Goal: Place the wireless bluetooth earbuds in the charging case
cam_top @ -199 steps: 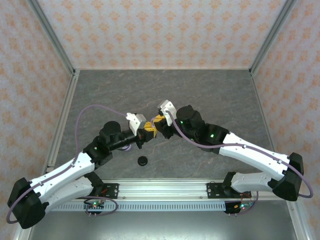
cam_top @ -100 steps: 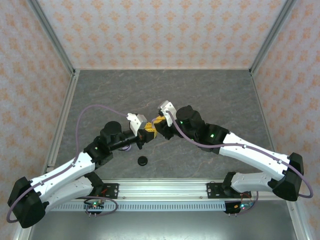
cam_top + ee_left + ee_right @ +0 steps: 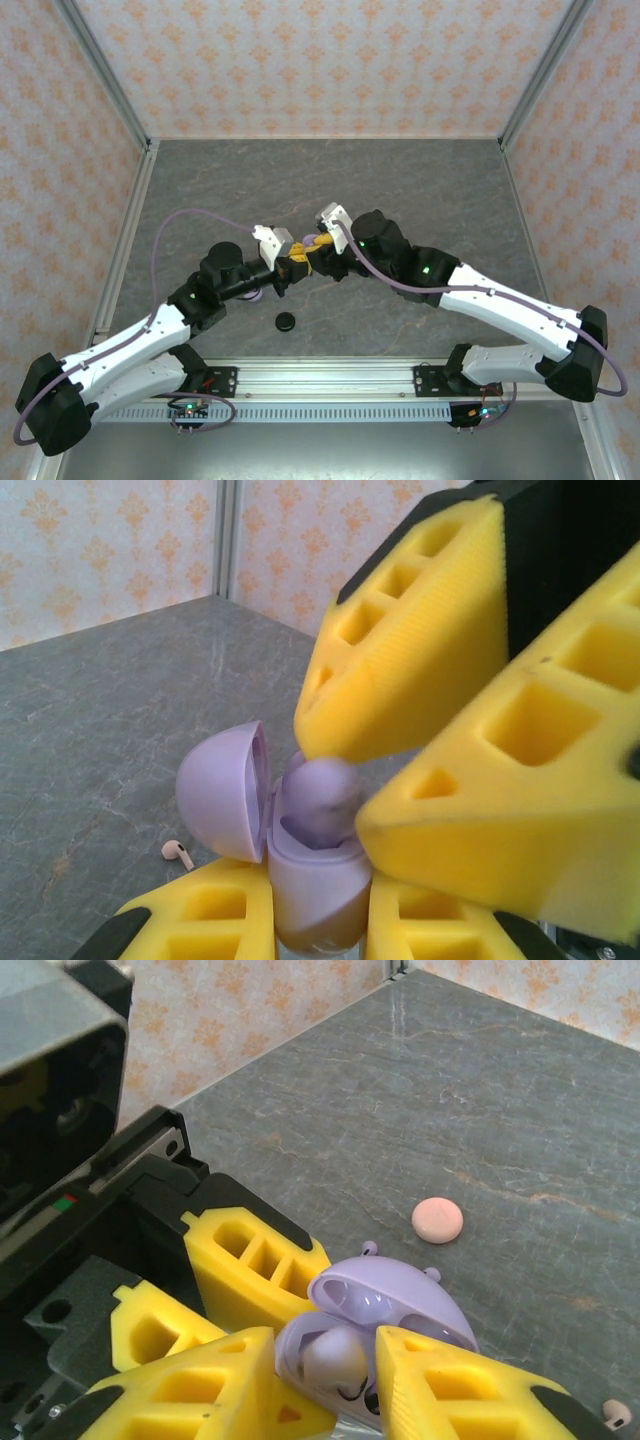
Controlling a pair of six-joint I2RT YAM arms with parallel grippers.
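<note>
Left gripper (image 3: 320, 925) clamps lavender case (image 3: 310, 875), lid open; right gripper (image 3: 343, 780) flanks lavender earbud (image 3: 318, 802) seated inside; pink earbud (image 3: 178, 853) on table (image 3: 100, 710).

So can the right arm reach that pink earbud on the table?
Probably yes: the pink earbud lies on bare table nearby, nothing over it. The right gripper must leave the lavender case first.

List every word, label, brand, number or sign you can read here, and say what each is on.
Readable text: none.
Small dark marks on the lavender case, near its front edge in the right wrist view: too blurred to read.
Wallpaper: repeating ornament, no letters or numbers.
</note>
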